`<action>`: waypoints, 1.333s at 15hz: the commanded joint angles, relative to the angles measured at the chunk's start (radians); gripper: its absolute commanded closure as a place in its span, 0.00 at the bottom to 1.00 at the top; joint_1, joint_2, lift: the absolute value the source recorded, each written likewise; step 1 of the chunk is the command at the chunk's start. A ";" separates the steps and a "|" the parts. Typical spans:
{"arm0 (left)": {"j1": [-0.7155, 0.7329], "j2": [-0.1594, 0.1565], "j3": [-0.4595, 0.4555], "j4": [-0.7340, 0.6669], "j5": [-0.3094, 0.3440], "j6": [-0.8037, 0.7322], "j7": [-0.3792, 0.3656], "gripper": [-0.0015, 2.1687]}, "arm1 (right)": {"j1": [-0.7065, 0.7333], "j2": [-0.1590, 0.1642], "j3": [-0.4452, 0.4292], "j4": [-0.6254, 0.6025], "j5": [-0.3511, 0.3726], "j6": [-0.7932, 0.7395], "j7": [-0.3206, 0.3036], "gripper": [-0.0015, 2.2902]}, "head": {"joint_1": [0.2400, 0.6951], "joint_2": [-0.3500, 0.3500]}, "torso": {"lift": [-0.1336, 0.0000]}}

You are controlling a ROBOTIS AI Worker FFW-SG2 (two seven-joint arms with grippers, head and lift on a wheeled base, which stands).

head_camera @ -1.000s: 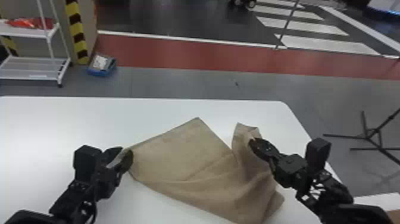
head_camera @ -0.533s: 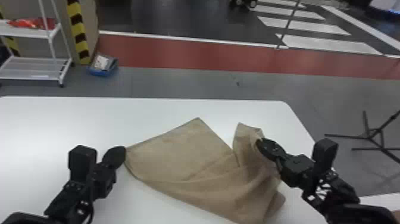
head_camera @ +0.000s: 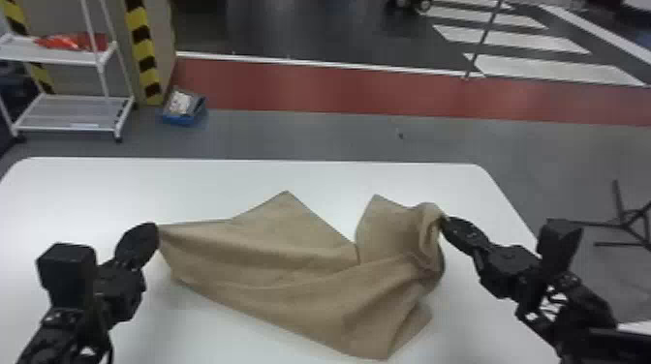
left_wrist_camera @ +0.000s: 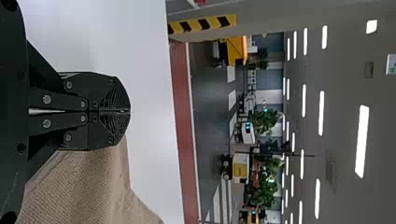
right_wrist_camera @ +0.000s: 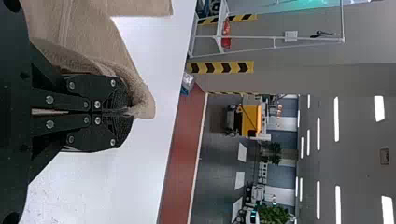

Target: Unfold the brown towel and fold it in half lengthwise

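My left gripper (head_camera: pixel 154 229) is shut on the left corner of the brown towel (head_camera: pixel 271 256), which rises a little toward it. On the other side my right gripper (head_camera: pixel 446 223) pinches the towel's bunched right edge. Between them the cloth lies creased, with two peaks pointing to the far side and a V-shaped gap between those. In the left wrist view, the left gripper (left_wrist_camera: pixel 129 111) has its fingers pressed together, with the towel (left_wrist_camera: pixel 88 186) beside and under them. The right wrist view has the right gripper (right_wrist_camera: pixel 127 112) closed on a rolled fold of towel (right_wrist_camera: pixel 142 95).
The white table (head_camera: pixel 193 189) extends around the towel, its far edge beyond the two peaks. Past it on the floor stand a white shelf rack (head_camera: pixel 72 113), a blue bin (head_camera: pixel 184 109) and, at the right, a black stand (head_camera: pixel 625 222).
The left gripper moved slightly left and came up, drawing the towel's left corner along. The right gripper shifted right, and the cloth near it is lifted and more bunched.
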 commanded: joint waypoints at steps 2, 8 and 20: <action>0.115 0.002 0.146 -0.199 0.006 0.017 0.036 0.85 | -0.017 -0.042 -0.052 -0.002 0.008 0.041 0.004 0.50 | 1.00 0.31 | 0.19; 0.149 0.000 0.237 -0.412 0.049 0.149 0.062 0.85 | 0.029 -0.080 -0.119 -0.023 0.047 0.059 0.087 0.50 | 1.00 0.33 | 0.20; 0.143 0.002 0.351 -0.584 0.164 0.155 0.065 0.85 | -0.033 -0.102 -0.230 -0.188 -0.010 0.295 0.257 0.50 | 1.00 0.36 | 0.20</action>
